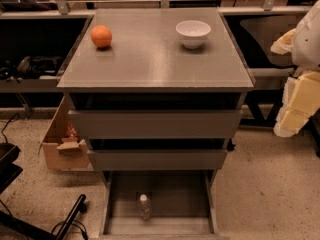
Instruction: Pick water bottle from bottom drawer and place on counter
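Note:
The water bottle [144,206], small and clear with a white cap, lies in the bottom drawer [120,199], which is pulled out toward the camera below two upper grey drawers. The counter [150,59] is the flat grey cabinet top. My gripper [292,109], cream-coloured under a white arm, hangs at the right edge of the view. It is beside the cabinet above the height of the counter top, well away from the bottle.
An orange [101,36] sits at the counter's back left and a white bowl [193,33] at its back right. A cardboard box [62,146] stands on the floor left of the cabinet. A black chair base [65,221] is at bottom left.

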Robot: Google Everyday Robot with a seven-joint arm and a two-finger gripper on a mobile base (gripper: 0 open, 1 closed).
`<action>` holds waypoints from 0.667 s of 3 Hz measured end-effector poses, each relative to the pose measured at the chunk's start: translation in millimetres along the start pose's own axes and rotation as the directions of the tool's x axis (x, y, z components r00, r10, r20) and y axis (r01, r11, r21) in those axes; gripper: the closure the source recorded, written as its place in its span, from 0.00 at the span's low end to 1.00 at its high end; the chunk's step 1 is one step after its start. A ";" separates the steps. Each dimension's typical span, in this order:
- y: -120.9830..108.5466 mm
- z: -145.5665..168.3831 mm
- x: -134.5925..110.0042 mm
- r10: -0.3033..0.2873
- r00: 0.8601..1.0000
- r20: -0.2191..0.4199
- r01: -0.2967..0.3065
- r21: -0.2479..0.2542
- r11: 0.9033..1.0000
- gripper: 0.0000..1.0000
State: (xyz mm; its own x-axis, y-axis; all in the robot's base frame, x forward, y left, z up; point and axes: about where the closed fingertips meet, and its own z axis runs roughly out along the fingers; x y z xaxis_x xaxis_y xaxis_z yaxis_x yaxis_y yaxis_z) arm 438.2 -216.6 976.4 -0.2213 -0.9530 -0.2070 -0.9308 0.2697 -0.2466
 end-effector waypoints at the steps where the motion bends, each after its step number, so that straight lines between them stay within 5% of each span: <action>1: 0.0 0.0 0.0 0.000 1.000 0.000 0.000 0.000 1.000 0.00; 2: 6.5 23.8 5.4 0.046 0.996 0.070 -0.045 -0.019 0.999 0.00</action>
State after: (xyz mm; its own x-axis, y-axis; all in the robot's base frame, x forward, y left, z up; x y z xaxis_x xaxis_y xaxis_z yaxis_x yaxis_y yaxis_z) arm 437.8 -216.7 951.2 -0.2427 -0.9275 -0.2843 -0.9254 0.3092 -0.2191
